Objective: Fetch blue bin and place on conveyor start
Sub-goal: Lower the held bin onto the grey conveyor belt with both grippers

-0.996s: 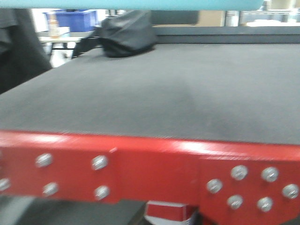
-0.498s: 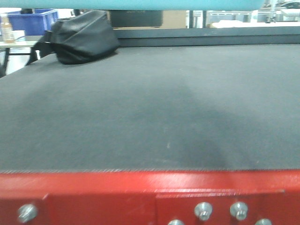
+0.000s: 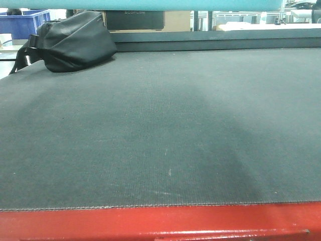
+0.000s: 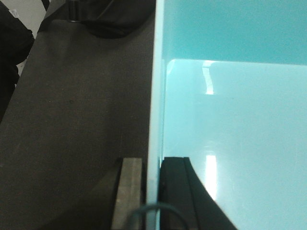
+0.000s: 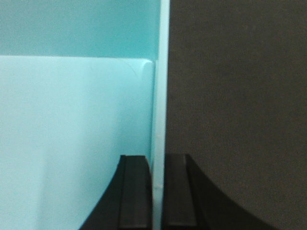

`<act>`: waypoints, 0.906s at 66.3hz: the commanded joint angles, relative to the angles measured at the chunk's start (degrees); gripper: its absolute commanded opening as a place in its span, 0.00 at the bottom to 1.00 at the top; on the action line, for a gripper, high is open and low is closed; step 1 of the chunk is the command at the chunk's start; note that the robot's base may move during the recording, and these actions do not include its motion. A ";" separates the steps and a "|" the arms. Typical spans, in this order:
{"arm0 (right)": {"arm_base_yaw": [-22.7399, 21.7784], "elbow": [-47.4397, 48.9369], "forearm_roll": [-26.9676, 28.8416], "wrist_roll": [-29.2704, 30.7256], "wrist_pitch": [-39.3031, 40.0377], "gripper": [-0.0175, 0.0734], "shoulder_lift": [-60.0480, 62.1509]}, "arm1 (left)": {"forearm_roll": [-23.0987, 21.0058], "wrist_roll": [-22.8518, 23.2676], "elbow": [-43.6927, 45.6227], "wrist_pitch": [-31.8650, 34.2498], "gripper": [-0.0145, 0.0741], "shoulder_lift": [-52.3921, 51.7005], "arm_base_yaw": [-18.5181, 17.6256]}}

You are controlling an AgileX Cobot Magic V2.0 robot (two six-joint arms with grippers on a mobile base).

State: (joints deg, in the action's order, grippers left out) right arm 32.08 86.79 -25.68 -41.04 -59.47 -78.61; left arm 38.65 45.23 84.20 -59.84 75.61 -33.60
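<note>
1. Left pincer clamped on one side wall of the blue bin, with a finger outside and a finger inside.
2. Right pincer likewise closed on the opposite wall, straddling the thin pale edge.
3. Bin carried between the two arms above the conveyor start; visible from the front only as a cyan strip along the top, apparently clear of the belt and not yet set down.
4. Judged step: lowering onto the surface. Bring both arms down together and level, to avoid twisting either wall or slipping out of the pinch.
5. Aim to land beyond the red frame edge, fully on the dark belt, without overhang.
6. Stay well short of the black bag lying at the far left of the belt.
7. Let go only after seating the base flat; open both sides at once, then draw straight up.
</note>
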 commanded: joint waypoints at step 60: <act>-0.37 0.56 -2.93 0.42 -1.31 0.01 0.97 | 4.18 0.26 0.16 -0.57 0.04 -0.43 0.37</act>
State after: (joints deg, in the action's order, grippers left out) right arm 32.08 86.79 -25.68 -41.04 -59.58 -78.61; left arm 38.65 45.23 84.20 -59.84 75.61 -33.60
